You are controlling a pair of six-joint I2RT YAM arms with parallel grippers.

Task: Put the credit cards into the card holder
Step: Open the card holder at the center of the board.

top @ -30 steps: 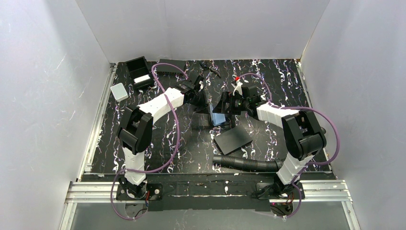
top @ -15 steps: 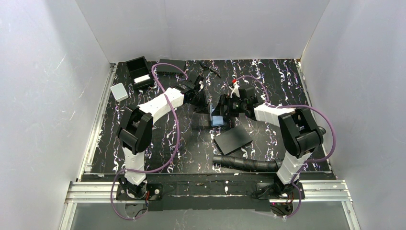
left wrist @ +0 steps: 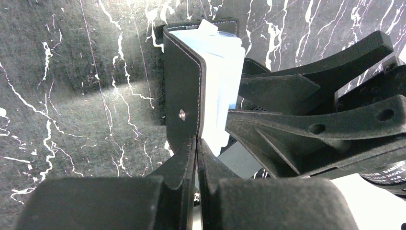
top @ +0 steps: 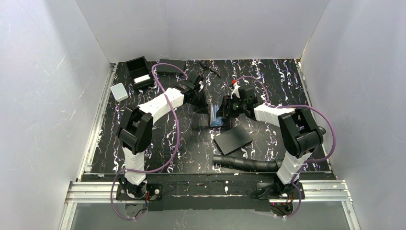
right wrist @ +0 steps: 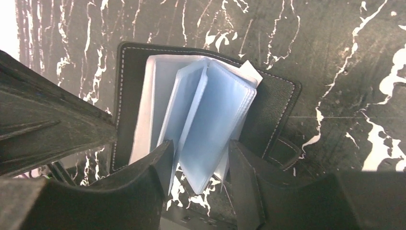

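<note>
White panel walls (top: 48, 96) close the space on the left, the back and the right. They surround a table (top: 196, 148) whose top is black with white marble veining. It fills the middle of the overhead view, with an aluminium rail (top: 86, 191) along the bottom edge.

The left arm (top: 158, 103) and the right arm (top: 297, 129) rise from that rail and lean toward the centre, each trailed by a purple cable. A black ribbed hose (top: 246, 163) lies across the lower centre, and just above it is a matte black sheet (top: 233, 139). A black open box (top: 139, 72) sits in the upper left, with a small white box (top: 118, 91) below and left of it.

The card holder (top: 216, 115) stands open at the centre, between the two wrists. The left gripper (left wrist: 196, 148) is clenched on the edge of its black stitched cover.

The plastic sleeves (right wrist: 215, 115) are pale-blue glossy leaves fanned up inside the holder. The right gripper (right wrist: 198, 148) has a finger on each side of their lower edge. Whether it is pinching them cannot be told.
</note>
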